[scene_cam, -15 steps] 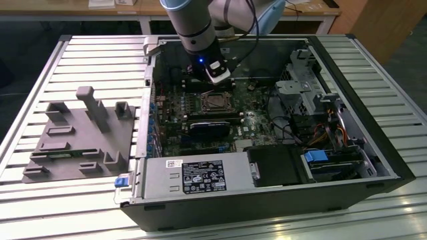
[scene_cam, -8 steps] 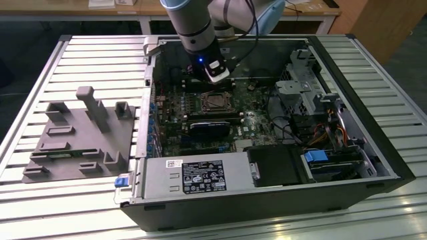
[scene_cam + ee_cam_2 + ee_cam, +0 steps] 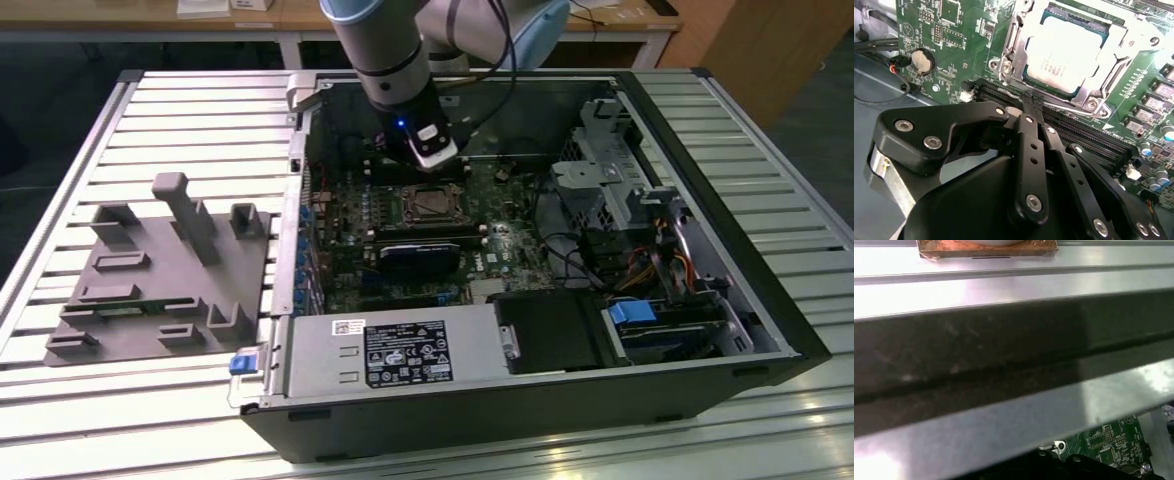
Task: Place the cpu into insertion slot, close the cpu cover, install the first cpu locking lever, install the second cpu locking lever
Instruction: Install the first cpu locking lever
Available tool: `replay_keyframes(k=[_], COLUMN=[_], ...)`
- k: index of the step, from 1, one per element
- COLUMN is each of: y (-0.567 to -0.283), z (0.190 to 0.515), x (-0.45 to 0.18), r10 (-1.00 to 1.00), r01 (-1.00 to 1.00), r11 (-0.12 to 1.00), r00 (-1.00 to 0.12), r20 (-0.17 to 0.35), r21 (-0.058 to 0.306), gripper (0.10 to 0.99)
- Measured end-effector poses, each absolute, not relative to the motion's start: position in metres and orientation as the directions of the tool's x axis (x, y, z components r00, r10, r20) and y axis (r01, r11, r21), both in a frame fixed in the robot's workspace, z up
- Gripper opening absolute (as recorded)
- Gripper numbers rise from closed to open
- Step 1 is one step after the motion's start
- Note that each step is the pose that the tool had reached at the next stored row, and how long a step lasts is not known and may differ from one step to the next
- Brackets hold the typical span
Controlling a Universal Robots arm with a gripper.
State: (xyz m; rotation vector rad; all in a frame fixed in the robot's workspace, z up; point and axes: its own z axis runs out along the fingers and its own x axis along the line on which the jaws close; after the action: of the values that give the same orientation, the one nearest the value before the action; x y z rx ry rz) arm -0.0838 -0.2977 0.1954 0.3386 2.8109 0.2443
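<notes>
1. The cpu (image 3: 1066, 52) lies flat in the insertion slot (image 3: 406, 206) with its silver top up, so I judge the first step done.
2. The cpu cover (image 3: 1115, 39) is down over it. Its frame lies around the chip, and the chip shows through the window. The second step looks done too.
3. A thin locking lever (image 3: 1074, 107) lies low along the side of the slot nearest to the pincer. I cannot tell if its end is caught under its hook. I also cannot make out the other lever with certainty, so in my judgement the two lever steps are the open part of the work.
4. The pincer (image 3: 1030, 102) has its fingers brought together, and nothing is visible between them. Its tip stands at this lever, touching it or just beside it, above the long memory slots (image 3: 1089, 142).
5. The slot sits on the motherboard (image 3: 954, 30), in the half of the board toward the wall where the arm reaches in, inside the open computer case (image 3: 400, 430).
6. The case lies on the slatted counter (image 3: 801, 150), toward its edge at the exterior view's right. A grey fixture plate (image 3: 147, 290) lies near the opposite edge.
</notes>
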Motion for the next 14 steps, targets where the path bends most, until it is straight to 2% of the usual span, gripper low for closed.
replay_keyframes(k=[14], y=[-0.2929], z=[0.1936], x=[-0.0836], r10=[0.269], r01=[0.221], r11=[0.956], r00=[-0.923], r20=[-0.275], r21=[0.192], gripper=[0.102])
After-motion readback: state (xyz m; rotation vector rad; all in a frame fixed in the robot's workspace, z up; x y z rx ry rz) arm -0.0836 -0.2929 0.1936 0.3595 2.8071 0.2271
